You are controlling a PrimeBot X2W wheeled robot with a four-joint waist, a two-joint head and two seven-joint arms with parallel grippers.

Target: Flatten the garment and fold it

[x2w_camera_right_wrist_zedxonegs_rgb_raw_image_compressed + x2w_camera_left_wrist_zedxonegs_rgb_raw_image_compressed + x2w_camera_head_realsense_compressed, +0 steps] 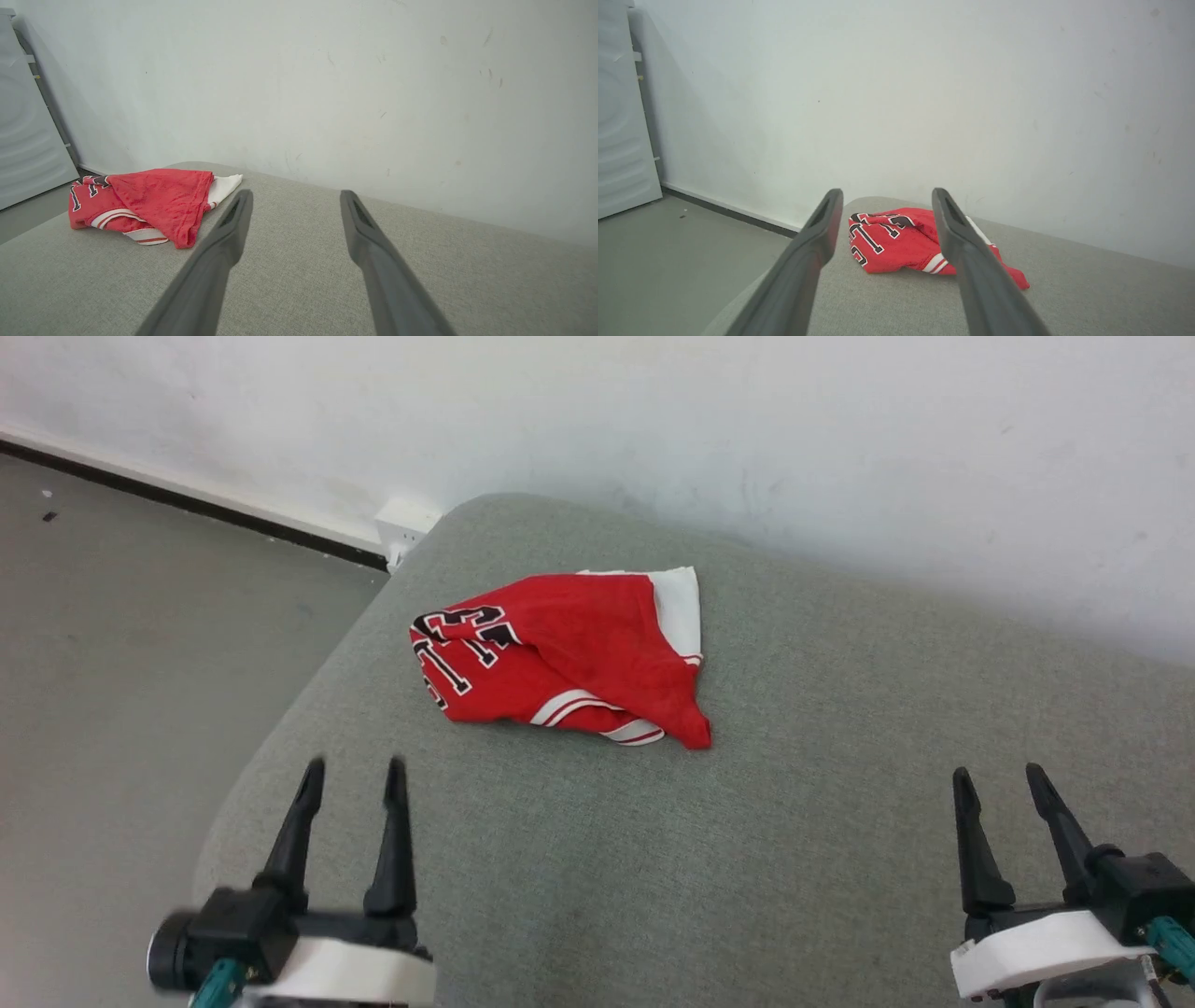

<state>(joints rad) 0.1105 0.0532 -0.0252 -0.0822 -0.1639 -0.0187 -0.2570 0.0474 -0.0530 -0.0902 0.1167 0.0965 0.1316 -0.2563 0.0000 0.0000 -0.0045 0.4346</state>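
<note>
Crumpled garment lies just ahead of the left gripper; both grippers are empty, fingers spread.
On the grey woven cushion, toward its far left, the soft red heap runs crosswise, its lettered end nearest the cushion's left edge and its striped trim nearest the cushion's front. The right gripper hangs over the cushion's near right, well apart.
</note>
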